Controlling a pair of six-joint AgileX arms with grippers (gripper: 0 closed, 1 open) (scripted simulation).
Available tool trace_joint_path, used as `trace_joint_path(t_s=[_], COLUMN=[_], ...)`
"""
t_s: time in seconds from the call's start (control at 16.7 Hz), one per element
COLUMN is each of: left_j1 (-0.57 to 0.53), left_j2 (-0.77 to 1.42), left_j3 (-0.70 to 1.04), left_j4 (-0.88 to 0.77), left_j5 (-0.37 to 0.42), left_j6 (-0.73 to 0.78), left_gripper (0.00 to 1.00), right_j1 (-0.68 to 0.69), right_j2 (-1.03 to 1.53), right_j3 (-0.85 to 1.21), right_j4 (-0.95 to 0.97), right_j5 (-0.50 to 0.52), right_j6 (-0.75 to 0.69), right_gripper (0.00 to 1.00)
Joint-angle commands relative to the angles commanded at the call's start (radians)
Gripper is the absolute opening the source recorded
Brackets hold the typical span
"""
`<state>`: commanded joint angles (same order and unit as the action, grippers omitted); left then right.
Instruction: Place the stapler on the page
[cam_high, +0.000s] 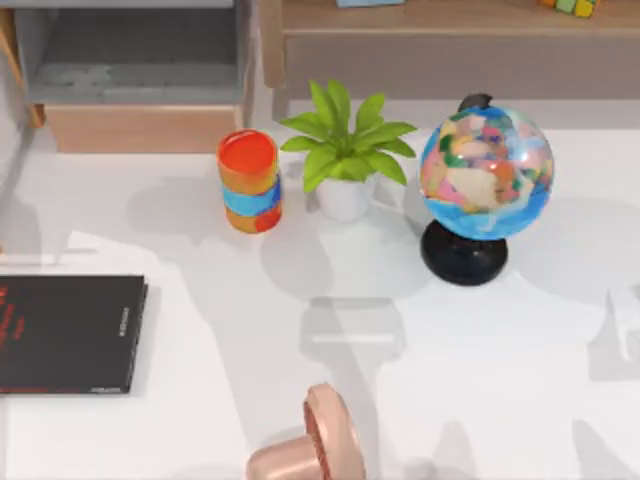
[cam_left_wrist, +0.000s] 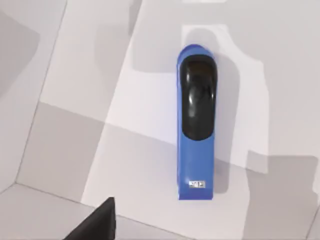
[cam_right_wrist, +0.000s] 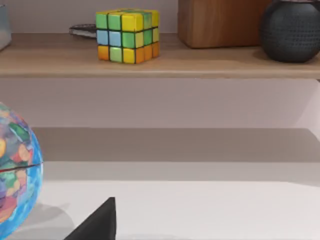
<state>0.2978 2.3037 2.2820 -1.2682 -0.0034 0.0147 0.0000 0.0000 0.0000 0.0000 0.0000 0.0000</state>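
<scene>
We look down on a white table. The page is a flat black sheet with tiny red and white print, and it lies at the left edge of the table. Its left side runs out of the picture.

At the back of the table we see three things in a row. A striped cup in orange, blue and yellow stands on the left. A green plant in a white pot stands just beside it, in the middle. A colourful globe on a black foot stands on the right. At the front edge a pink round thing lies on its side. We think it may be a bell or a stamp, but part of it is cut off.

In our left wrist view the stapler lies flat on the white table. It is blue with a shiny black top. A dark piece of our left gripper shows at the edge, and we cannot tell if its jaws are open or closed.

Our right wrist view looks at the globe and a wooden shelf. On the shelf sit a colour cube, a wooden block and a dark round speaker. A dark piece of our right gripper shows there too, and we cannot tell how its jaws stand.
</scene>
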Motion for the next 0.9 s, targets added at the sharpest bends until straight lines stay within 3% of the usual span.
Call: trace_joint_path(t_s=[0.36,0.9], left_j1=[0.021,0.021], left_j2=[0.317,0.342], left_j3=[0.313,0.34], left_j4=[-0.163,-0.183], left_j5=[0.01,0.011], left_j6=[0.0,0.004], left_gripper=[1.0,1.0], right_j1=[0.0,0.0], right_j2=[0.0,0.0], right_j3=[0.0,0.0], right_j4=[0.0,0.0], right_j5=[0.0,0.0], right_j6=[0.0,0.0], right_gripper=[1.0,1.0])
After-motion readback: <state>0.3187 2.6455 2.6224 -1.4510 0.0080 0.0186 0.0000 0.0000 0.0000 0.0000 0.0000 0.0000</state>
